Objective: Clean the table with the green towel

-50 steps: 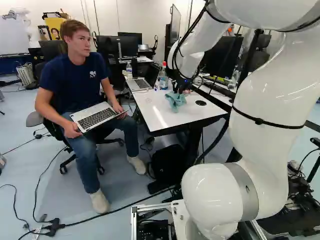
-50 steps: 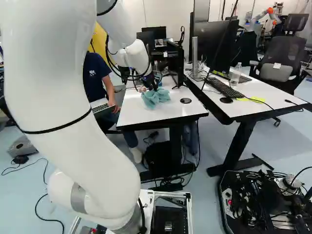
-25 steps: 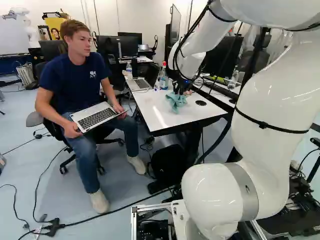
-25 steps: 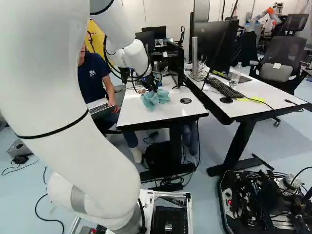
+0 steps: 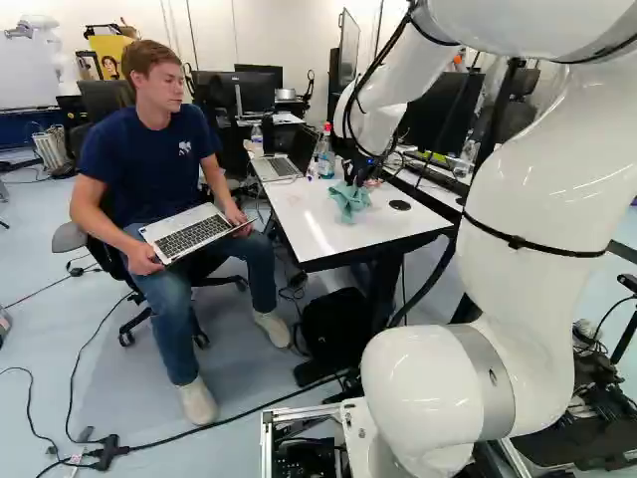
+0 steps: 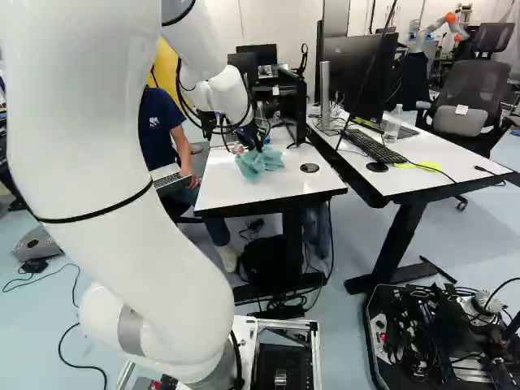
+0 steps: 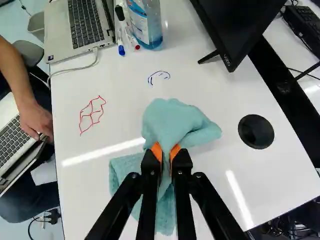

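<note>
So I've got my gripper (image 5: 357, 179) clamped on the green towel (image 7: 172, 125), orange pads (image 7: 157, 151) pinching a fold from both sides; the cloth bunches up ahead of the jaws, and the rest spreads back under them onto the white table (image 7: 200, 170); some red marker lines (image 7: 92, 114) and a blue scribble (image 7: 159, 77) sit ahead of it, apart from the cloth.

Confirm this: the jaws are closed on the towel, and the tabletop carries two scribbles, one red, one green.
Not quite: the second scribble is blue, not green, as the wrist view shows. The rest stands: the jaws are closed on the towel, and the other scribble on the tabletop is red.
</note>
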Robot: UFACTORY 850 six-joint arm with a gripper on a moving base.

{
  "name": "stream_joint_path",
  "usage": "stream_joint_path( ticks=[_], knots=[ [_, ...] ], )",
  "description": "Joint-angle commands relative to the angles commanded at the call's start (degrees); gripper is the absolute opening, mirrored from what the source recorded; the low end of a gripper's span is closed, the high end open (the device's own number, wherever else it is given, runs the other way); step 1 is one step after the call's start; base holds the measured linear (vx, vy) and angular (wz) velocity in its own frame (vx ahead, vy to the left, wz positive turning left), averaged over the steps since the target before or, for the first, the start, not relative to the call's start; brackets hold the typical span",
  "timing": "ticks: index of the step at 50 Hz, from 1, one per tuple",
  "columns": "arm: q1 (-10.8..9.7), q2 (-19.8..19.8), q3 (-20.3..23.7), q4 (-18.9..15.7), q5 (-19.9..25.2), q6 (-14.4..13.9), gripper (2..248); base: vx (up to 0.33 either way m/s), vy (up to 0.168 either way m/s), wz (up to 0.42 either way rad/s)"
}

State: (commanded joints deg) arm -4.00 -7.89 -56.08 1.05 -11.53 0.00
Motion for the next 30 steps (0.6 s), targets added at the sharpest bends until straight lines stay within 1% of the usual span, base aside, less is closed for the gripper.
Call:
stream_joint_path(
  ticks=[30],
  knots=[
    [0.7,-8.0,-9.1,0.0,0.0,0.0,39,0.000,0.000,0.000]
  ],
)
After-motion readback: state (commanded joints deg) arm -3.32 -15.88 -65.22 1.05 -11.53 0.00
